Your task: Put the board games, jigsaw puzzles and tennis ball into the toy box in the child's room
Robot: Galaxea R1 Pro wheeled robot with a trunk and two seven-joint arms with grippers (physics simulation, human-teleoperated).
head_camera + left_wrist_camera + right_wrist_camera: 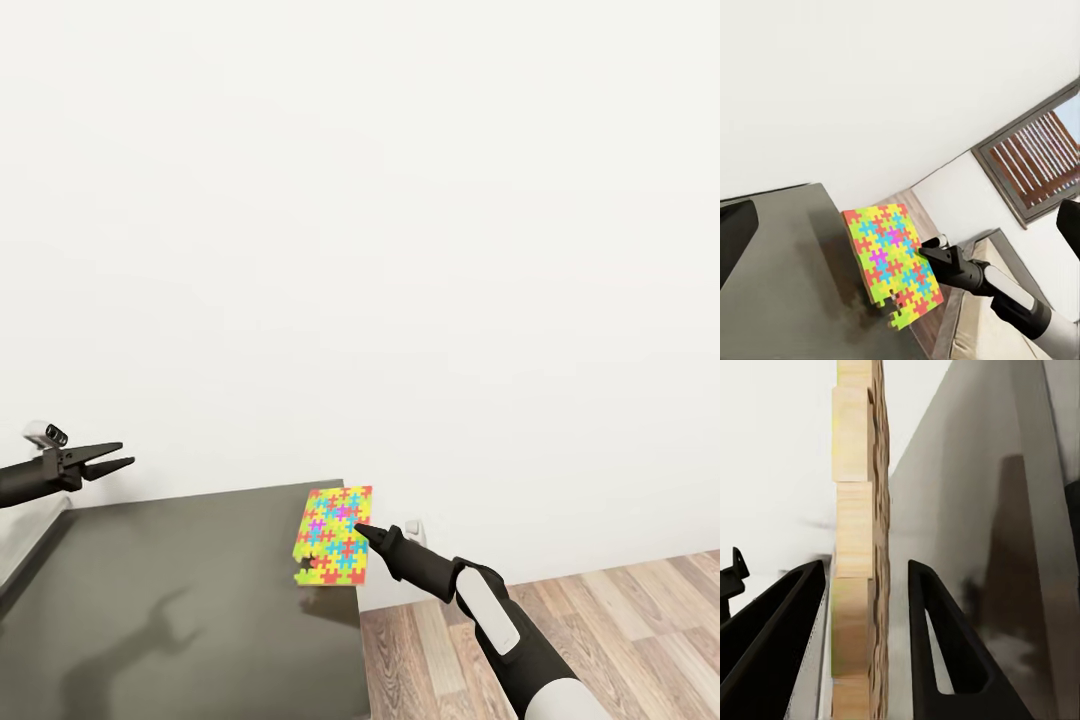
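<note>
The right gripper point(362, 531) pinches a jigsaw puzzle point(335, 535) edge-on between its jaws, lifted above the dark counter point(180, 590) at its corner. The left gripper point(118, 456) hovers well apart, jaws wide open.

The thin square jigsaw puzzle point(336, 536) has an interlocking pattern of yellow, green, pink, red and blue pieces; in the right wrist view its edge point(857, 540) is pale tan like wood. The flat cabinet top point(180, 590) is dark grey. At 5 o'clock, the plank floor point(620, 610) is brown-beige. The plain wall point(400, 200) is white. The slim pointed right gripper point(362, 532) is black.
</note>
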